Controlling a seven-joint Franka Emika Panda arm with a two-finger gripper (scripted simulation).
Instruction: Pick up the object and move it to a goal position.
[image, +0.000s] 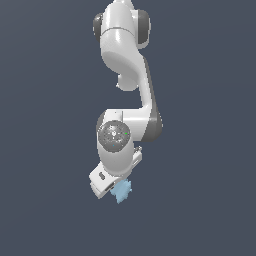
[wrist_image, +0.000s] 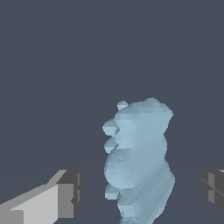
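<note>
The object (image: 122, 190) is a small pale sky-blue lump with jagged edges, just below the white arm in the exterior view. In the wrist view the object (wrist_image: 138, 153) stands between my two fingers, with a gap on each side. My gripper (wrist_image: 140, 190) is open around it: one finger (wrist_image: 65, 194) is on one side, and the other finger (wrist_image: 213, 188) shows only at the frame edge. In the exterior view the gripper (image: 115, 186) hangs low, and its white hand hides the fingertips and part of the object.
The arm's elbow and upper links (image: 125, 75) rise above the gripper in the exterior view. The ground is a plain dark blue-grey surface (image: 50, 150) with no other objects in sight.
</note>
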